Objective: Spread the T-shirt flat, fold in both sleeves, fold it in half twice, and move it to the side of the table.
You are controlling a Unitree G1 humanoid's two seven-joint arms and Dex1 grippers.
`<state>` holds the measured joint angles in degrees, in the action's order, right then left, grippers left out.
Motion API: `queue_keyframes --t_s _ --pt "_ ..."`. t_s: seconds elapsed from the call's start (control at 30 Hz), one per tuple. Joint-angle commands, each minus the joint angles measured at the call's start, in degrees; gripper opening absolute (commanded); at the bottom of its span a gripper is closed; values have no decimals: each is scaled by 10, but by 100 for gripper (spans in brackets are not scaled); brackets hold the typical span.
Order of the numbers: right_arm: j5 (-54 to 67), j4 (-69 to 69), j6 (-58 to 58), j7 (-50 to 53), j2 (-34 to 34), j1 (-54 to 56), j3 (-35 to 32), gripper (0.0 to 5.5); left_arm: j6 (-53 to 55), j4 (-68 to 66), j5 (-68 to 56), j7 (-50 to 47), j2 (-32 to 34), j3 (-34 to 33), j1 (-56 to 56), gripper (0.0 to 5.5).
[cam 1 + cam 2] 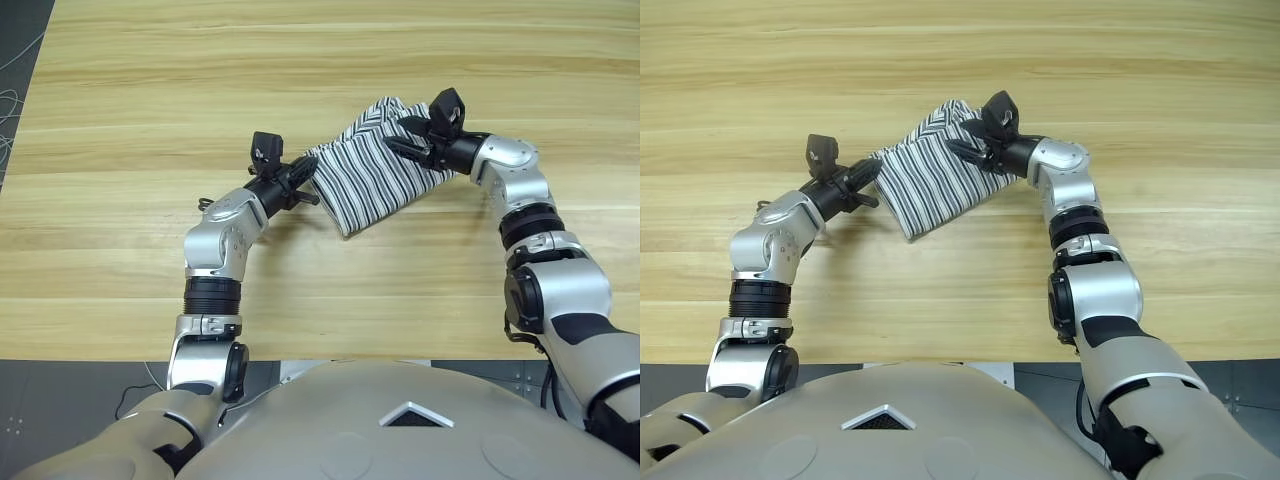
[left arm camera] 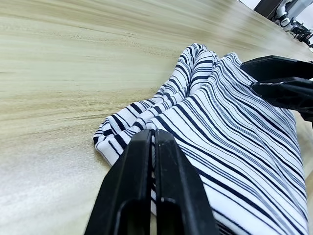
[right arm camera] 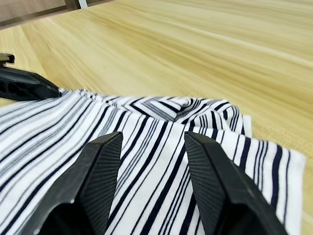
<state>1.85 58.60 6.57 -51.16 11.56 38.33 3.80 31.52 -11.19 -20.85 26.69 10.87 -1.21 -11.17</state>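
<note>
While the black-and-white striped knit T-shirt is laid as a folded, roughly rectangular bundle on the light wood-grain table, it is flanked by both arms. The bundle is set about mid-table in front of the robot and is turned diagonally, so that one corner is pointed toward the robot and the far end is bunched into soft ridges.

The left gripper, made of two black fingers, is placed at the bundle's left edge. In the left wrist view its fingers are seen pressed together, with only a hairline gap between them, and the striped hem is pinched at their tips. That edge is lifted slightly off the wood where it is held.

The right gripper is positioned over the far right part of the bundle. In the right wrist view its two ribbed black fingers are seen spread apart, with striped cloth lying between and beneath them. Whether the pads are touching the fabric cannot be told. Nothing is clamped by this gripper.

The two grippers are set at opposite sides of the bundle, well apart from each other.
</note>
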Motion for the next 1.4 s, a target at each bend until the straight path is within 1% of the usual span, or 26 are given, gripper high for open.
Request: queue_keyframes --t_s 0.03,0.23,0.33,0.5,0.67,0.77,0.8,0.93,1.03,1.2,1.33,1.4 --pt "-40 28 7 41 1 -9 26 235 -5 -5 11 0 8 0 -9 11" --pt "-76 61 23 86 -2 -12 52 235 -8 7 3 4 6 -3 -5 11" --pt "-75 68 28 90 -2 -9 54 235 -9 31 -5 14 4 0 3 67" --pt "-74 73 30 95 -1 -6 54 235 -3 28 -4 10 0 -7 -1 134" --pt "-76 83 28 106 6 0 53 235 -2 29 -17 5 -5 -29 -9 138" --pt "-85 107 16 139 25 19 51 235 -12 24 -20 -14 -4 -55 -22 138" --pt "-87 117 10 153 36 27 49 235 -13 24 -22 -19 -3 -65 -25 138" --pt "-89 160 -10 199 131 55 22 235 -9 38 -37 -34 8 -105 -38 138" --pt "-81 179 -29 234 205 49 -8 235 -8 41 -37 -37 12 -110 -41 138" --pt "-57 193 -43 288 316 3 -75 235 -9 49 -34 -37 15 -106 -36 138" --pt "-47 190 -40 310 370 1 -117 235 -9 56 -34 -38 14 -105 -33 138" --pt "-25 183 -22 297 380 17 -147 235 -11 59 -32 -37 13 -102 -32 138"
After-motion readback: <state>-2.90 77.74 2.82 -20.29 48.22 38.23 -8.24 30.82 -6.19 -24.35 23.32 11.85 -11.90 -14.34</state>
